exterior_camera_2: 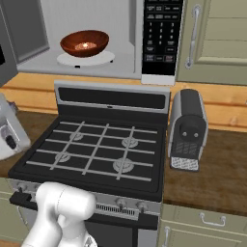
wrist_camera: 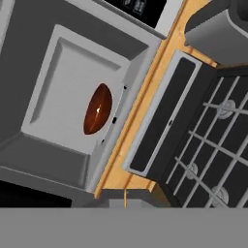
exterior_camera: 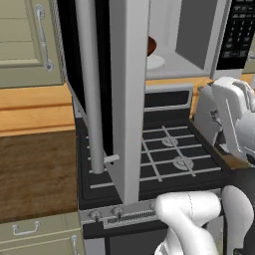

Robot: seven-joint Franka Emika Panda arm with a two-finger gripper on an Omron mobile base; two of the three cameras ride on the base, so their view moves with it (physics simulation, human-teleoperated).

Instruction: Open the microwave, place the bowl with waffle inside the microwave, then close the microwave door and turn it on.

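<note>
**Bowl loaded, door waiting to be shut**

We are looking at a task roughly half done. The microwave (exterior_camera_2: 91, 38) is standing open above the black gas stove (exterior_camera_2: 96, 149), and the bowl (exterior_camera_2: 85, 43) is sitting inside on the white turntable (exterior_camera_2: 86, 59), with a pale glint at its centre that we are taking for the waffle (exterior_camera_2: 87, 46), too small to make out clearly. In the hand view the bowl (wrist_camera: 97, 109) is showing well apart from the camera, so we are judging that nothing is being held; the jaws are clenched on nothing. The microwave door (exterior_camera: 107, 89) is swinging wide over the stove, its long bar handle (exterior_camera: 89, 84) facing us. We are still needing to push that door closed and then press the black keypad panel (exterior_camera_2: 161, 31).
</note>
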